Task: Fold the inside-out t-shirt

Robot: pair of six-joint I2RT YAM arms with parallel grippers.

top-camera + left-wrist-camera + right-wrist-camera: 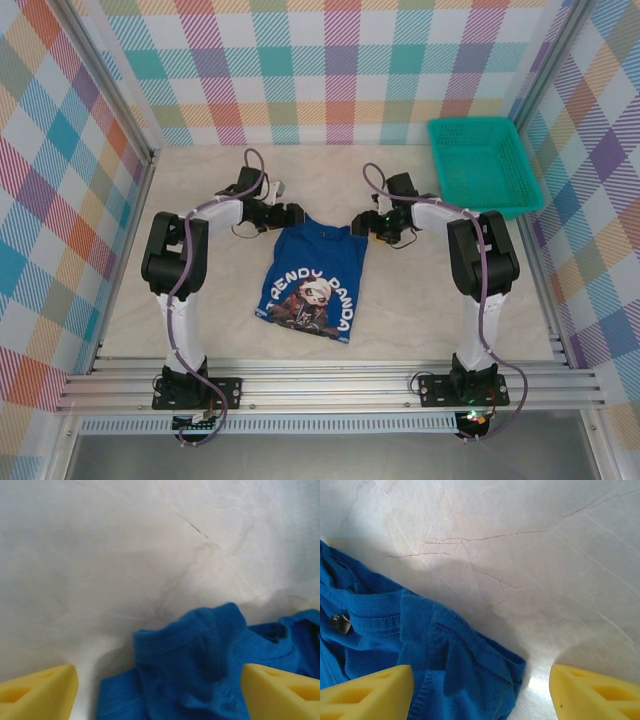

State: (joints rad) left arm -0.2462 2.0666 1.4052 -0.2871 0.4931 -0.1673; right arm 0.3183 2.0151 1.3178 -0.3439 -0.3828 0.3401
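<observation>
On the pale table [200, 310], between the two arms, we are listing one blue t-shirt [312, 285]: it is lying flattened in a compact, roughly rectangular shape, its white graphic and lettering facing up, its far edge reaching toward the two grippers, its near edge pointing toward the arm bases

Left gripper [291, 214]: we are finding it low at the shirt's far left corner, released, its yellow fingers [41, 694] standing wide apart with a bunched ridge of blue cloth lying beneath the gap between them; whether the fingers are touching the cloth we are not able to tell

Right gripper [363, 224]: we are finding it at the shirt's far right corner, likewise released, its own yellow pair spreading wide, one finger sitting over a hemmed blue corner, the other over bare table

In the right wrist view a small dark label [341, 624] is showing on a seam of the shirt

One teal mesh basket [485, 165] is sitting at the far right corner of the table, well apart from the shirt

Checked cloth walls [330, 70] are surrounding the table on three sides
</observation>
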